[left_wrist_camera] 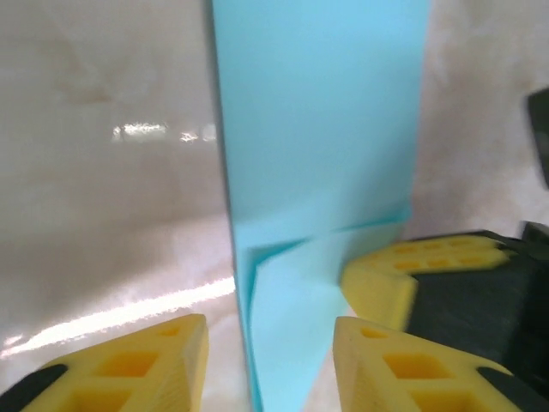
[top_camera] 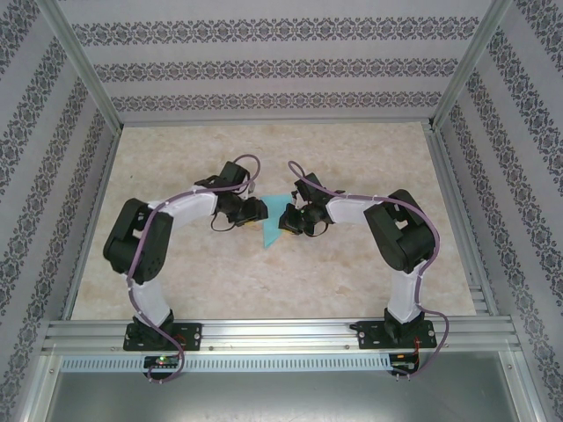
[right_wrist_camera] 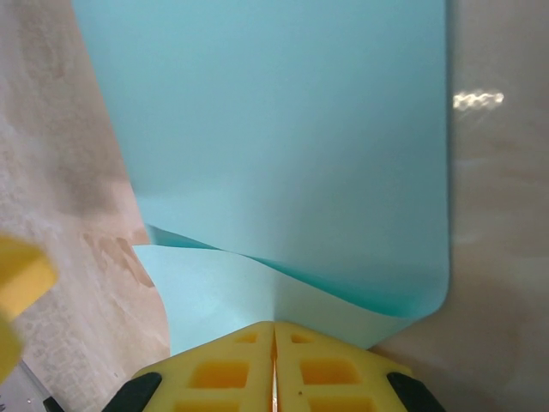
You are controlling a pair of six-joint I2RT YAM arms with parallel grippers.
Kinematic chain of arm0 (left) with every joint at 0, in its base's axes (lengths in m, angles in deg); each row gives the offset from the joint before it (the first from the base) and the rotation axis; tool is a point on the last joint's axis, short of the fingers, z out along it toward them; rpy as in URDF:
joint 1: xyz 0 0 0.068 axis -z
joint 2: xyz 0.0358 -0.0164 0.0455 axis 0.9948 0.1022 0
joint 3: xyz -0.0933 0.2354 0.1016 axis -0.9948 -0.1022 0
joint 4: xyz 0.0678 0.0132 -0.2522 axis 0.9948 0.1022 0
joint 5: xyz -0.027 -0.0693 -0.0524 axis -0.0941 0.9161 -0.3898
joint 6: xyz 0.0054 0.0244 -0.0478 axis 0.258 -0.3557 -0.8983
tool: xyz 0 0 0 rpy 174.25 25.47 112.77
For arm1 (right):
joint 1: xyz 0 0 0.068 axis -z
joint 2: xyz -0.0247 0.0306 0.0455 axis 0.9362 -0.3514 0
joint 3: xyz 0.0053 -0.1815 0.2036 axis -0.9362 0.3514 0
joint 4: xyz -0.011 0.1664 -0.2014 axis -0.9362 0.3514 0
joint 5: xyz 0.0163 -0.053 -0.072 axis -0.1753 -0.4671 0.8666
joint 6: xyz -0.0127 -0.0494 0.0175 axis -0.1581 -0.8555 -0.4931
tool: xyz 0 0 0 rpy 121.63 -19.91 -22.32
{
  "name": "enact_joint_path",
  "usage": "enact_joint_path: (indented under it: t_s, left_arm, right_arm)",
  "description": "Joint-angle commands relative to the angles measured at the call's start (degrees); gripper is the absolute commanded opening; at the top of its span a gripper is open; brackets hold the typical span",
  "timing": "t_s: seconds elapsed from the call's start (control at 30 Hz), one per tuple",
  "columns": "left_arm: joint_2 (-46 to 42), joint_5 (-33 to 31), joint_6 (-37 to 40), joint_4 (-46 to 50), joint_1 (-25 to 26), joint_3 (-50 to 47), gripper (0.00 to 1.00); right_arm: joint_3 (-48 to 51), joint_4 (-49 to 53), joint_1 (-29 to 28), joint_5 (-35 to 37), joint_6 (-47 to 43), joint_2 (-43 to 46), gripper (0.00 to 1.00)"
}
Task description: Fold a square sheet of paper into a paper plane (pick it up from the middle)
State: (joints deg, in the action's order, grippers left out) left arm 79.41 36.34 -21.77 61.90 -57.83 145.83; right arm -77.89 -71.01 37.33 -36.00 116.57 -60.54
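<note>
The square sheet of paper (top_camera: 274, 221) is turquoise and folded into a long pointed shape lying on the table between both arms. In the left wrist view the paper (left_wrist_camera: 322, 129) narrows to a tip that runs between the yellow fingers of my left gripper (left_wrist_camera: 270, 348). Those jaws stand apart on either side of it, gripping nothing. My right gripper (right_wrist_camera: 274, 330) is shut on the paper (right_wrist_camera: 274, 154), pinching a raised fold at its near edge. One of its yellow fingers (left_wrist_camera: 399, 268) shows against the paper's right side. From above, the left gripper (top_camera: 253, 213) and right gripper (top_camera: 290, 220) flank the paper.
The beige marbled tabletop (top_camera: 193, 272) lies open round the paper. Patterned walls and an aluminium frame (top_camera: 264, 330) enclose it. Both arms arch inward from their bases at the near edge. A blurred yellow finger (right_wrist_camera: 17, 279) of the left gripper sits at the left of the right wrist view.
</note>
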Motion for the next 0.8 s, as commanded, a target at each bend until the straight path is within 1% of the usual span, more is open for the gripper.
enact_joint_path:
  t_s: [0.0,0.13,0.3,0.43,0.57,0.77]
  left_arm:
    - [-4.5,3.3,-5.0,-8.4,2.0,-4.5,0.39]
    - [-5.6,6.5,-8.5,-14.2,4.9,-8.7,0.25]
    - [-3.2,6.6,-9.3,-15.0,7.1,-10.0,0.15]
    - [-0.9,5.3,-9.0,-14.2,7.6,-10.1,0.11]
    - [0.3,3.0,-7.8,-12.3,7.6,-9.9,0.09]
    - [1.7,1.4,-7.3,-11.1,7.6,-10.4,0.08]
  right_arm:
    - [1.5,1.3,0.5,3.4,1.3,-0.3,0.09]
    - [1.6,1.5,0.5,3.6,1.7,-0.5,0.09]
    - [1.6,0.9,0.5,2.8,2.0,-0.6,0.08]
    - [1.5,0.5,0.5,2.3,1.7,-0.4,0.09]
    - [1.3,0.6,0.6,1.9,1.3,-0.4,0.09]
    - [1.0,0.9,0.7,1.5,0.9,-0.6,0.09]
